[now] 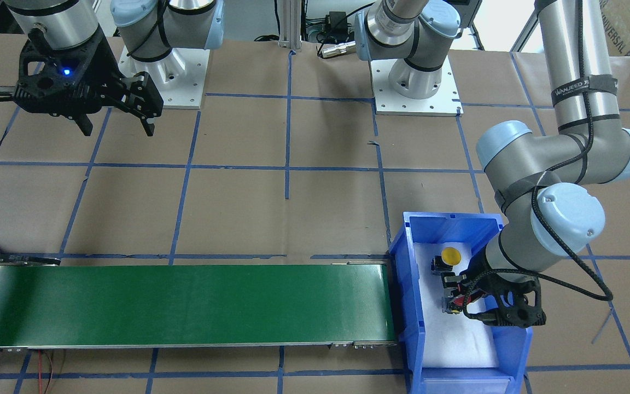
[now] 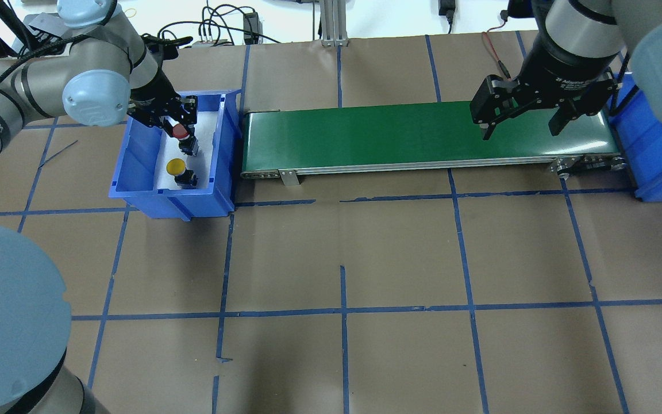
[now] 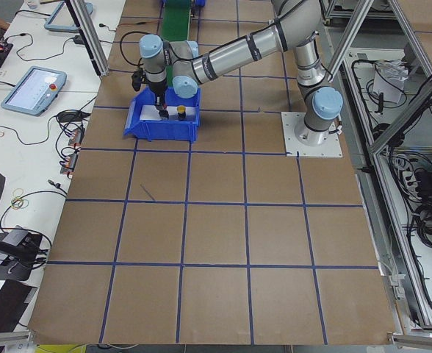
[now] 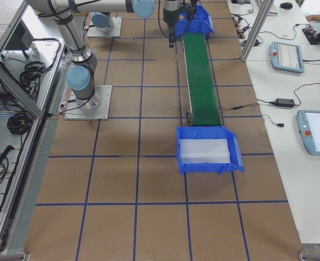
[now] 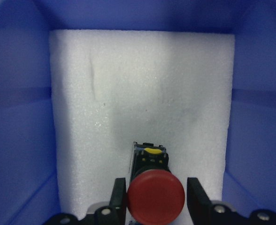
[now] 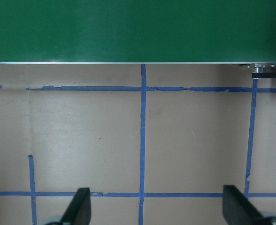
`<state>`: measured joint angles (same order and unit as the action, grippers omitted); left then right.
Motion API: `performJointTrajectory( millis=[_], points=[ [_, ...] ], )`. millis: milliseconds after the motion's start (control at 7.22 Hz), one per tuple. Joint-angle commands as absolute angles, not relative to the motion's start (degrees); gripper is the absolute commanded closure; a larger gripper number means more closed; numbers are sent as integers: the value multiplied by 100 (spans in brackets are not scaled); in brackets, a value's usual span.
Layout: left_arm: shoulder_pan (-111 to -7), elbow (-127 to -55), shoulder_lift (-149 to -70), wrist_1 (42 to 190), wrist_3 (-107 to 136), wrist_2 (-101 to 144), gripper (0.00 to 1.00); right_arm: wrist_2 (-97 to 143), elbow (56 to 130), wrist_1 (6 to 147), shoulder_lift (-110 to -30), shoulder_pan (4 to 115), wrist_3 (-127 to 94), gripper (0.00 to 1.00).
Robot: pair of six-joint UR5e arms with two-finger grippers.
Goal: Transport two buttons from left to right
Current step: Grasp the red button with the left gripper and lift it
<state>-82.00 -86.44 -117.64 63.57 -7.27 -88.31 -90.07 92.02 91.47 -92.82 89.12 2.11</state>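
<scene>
Two buttons sit in the blue bin at the left end of the table, both on its white foam liner. Left gripper is down inside that bin, jaws narrowed around the red button — in the left wrist view the fingers press in on both sides of the round red cap, with the black switch body stretching away over the foam. Yellow button stands just beside it, nearer the robot, cap up, apart from the gripper. Bin's right wall is just beside the end of the green conveyor belt, which runs across to the right. Right gripper hangs above bare table on the robot's side of the belt's right part, jaws spread wide, nothing between them — its wrist camera shows brown table paper, blue tape lines and the belt's edge. Second blue bin sits at the belt's right end, also foam-lined.
</scene>
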Motion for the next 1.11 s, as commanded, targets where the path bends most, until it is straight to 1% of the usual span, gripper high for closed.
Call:
performJointTrajectory(
  millis=[0, 277, 416, 554, 693, 831, 970],
  points=[
    [-8191, -8369, -11585, 6494, -712, -8859, 85, -9009, 9193, 9149, -9281, 8912, 211, 0],
    [-8226, -8097, -11007, 7316, -249, -8781, 85, -9009, 9202, 9149, -9281, 8912, 211, 0],
    [-8261, -7686, -10752, 8070, -37, -8632, 85, -9009, 9202, 9149, -9290, 8912, 211, 0],
    [-8471, -7186, -10706, 8643, 208, -8553, 85, -9009, 9202, 9149, -9281, 8921, 211, 0],
    [-8908, -7024, -10749, 8674, 724, -8534, 85, -9009, 9202, 9141, -9290, 8921, 211, 0],
    [-9234, -7040, -10810, 8596, 1182, -8517, 85, -9009, 9202, 9141, -9281, 8921, 211, 0],
    [-9385, -7057, -10924, 8491, 1648, -7995, 85, -9009, 9211, 9141, -9290, 8921, 211, 0]
  ],
)
